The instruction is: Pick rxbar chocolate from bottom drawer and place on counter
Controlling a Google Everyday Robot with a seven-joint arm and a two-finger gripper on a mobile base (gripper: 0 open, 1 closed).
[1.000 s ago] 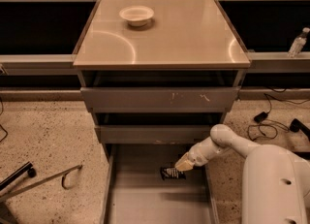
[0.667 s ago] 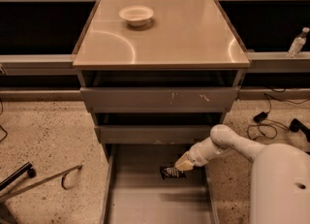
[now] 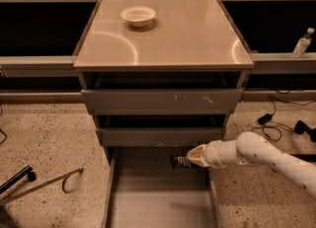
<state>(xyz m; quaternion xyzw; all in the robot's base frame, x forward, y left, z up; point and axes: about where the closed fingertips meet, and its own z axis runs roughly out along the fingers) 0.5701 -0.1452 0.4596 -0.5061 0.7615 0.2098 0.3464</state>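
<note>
The gripper (image 3: pixel 178 162) is seen right of centre in the lower frame, at the back of the open bottom drawer (image 3: pixel 158 205). It is shut on the rxbar chocolate, which can be distinguished at its tip. A bowl (image 3: pixel 138 15) is set on the counter (image 3: pixel 192 37) above.

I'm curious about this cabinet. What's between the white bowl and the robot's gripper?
In the camera view: bare counter, then two shallower drawers. The gripper is below them, over the back of the open bottom drawer.
</note>
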